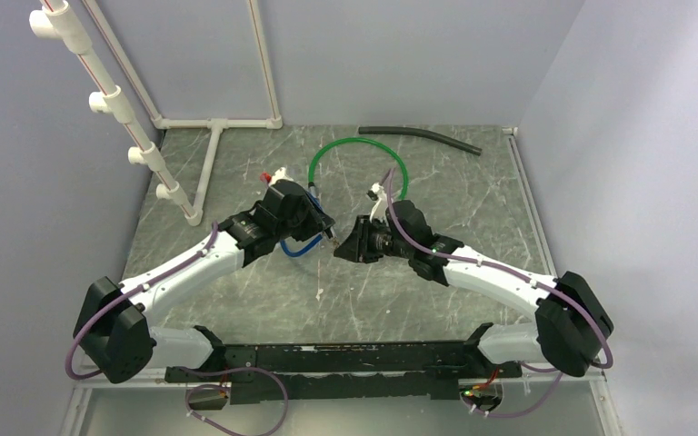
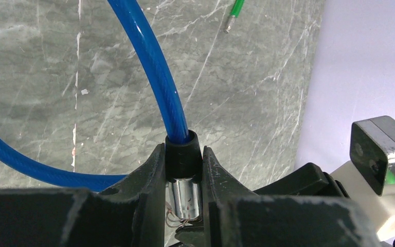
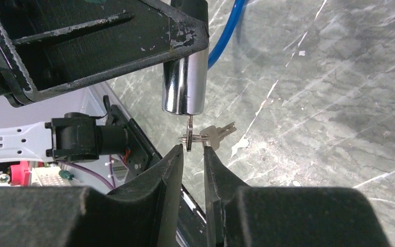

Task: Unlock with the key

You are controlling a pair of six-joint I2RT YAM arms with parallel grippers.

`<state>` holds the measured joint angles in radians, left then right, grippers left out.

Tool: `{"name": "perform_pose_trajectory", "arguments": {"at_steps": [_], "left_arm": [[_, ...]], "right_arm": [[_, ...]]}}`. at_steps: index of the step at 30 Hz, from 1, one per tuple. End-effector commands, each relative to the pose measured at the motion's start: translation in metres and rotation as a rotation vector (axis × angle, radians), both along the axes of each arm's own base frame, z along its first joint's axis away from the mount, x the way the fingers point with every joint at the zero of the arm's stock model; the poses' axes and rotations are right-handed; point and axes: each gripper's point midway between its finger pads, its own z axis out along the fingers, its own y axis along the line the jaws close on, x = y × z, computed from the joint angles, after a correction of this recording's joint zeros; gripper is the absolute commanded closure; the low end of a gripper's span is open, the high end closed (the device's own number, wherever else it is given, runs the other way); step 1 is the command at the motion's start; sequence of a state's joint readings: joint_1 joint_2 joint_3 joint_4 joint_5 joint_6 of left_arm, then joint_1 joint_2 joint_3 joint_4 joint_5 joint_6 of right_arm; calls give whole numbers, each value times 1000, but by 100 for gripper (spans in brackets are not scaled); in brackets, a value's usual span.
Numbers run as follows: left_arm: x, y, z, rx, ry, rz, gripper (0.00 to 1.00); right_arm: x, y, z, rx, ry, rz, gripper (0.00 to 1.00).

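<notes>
My left gripper [image 2: 184, 154] is shut on the black collar of the blue cable lock [image 2: 154, 62], with its chrome cylinder [image 2: 185, 198] between the fingers. In the right wrist view the cylinder [image 3: 184, 85] hangs from that gripper with a key [image 3: 189, 138] inserted in its end; a ring and a second key [image 3: 220, 131] dangle beside it. My right gripper [image 3: 192, 149] is narrowly open, its fingertips either side of the inserted key's head without pinching it. From the top, both grippers meet at the table's centre: left gripper [image 1: 323, 227], right gripper [image 1: 344, 245].
A green cable loop [image 1: 359, 145] lies behind the grippers, its end showing in the left wrist view [image 2: 234, 13]. A black hose [image 1: 423, 136] lies at the back. A white pipe frame [image 1: 209, 154] stands at the back left. Grey walls enclose the marble table [image 1: 473, 209].
</notes>
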<state>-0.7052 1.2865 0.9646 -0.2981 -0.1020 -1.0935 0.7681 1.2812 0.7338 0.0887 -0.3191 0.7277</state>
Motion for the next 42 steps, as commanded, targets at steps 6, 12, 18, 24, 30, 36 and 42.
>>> {"name": "perform_pose_trajectory", "arguments": {"at_steps": [6,12,18,24,30,36,42], "left_arm": [[8,-8,36,-87,-83,-10,100],[5,-11,33,-98,-71,-20,100],[1,-16,31,-122,-55,-45,100],[-5,-17,28,-111,-42,-61,100],[-12,-22,24,-119,-28,-84,100],[-18,-24,13,-112,-16,-92,100],[-15,-24,21,-111,-49,-96,100]], "right_arm": [[15,12,28,51,-76,-18,89],[22,13,28,37,-87,-36,92],[35,8,32,-18,-132,-76,95],[50,0,40,-118,-234,-87,99],[46,11,54,-87,-335,16,99],[42,10,70,-48,-369,40,100],[64,-12,51,-82,-271,-86,100]]}}
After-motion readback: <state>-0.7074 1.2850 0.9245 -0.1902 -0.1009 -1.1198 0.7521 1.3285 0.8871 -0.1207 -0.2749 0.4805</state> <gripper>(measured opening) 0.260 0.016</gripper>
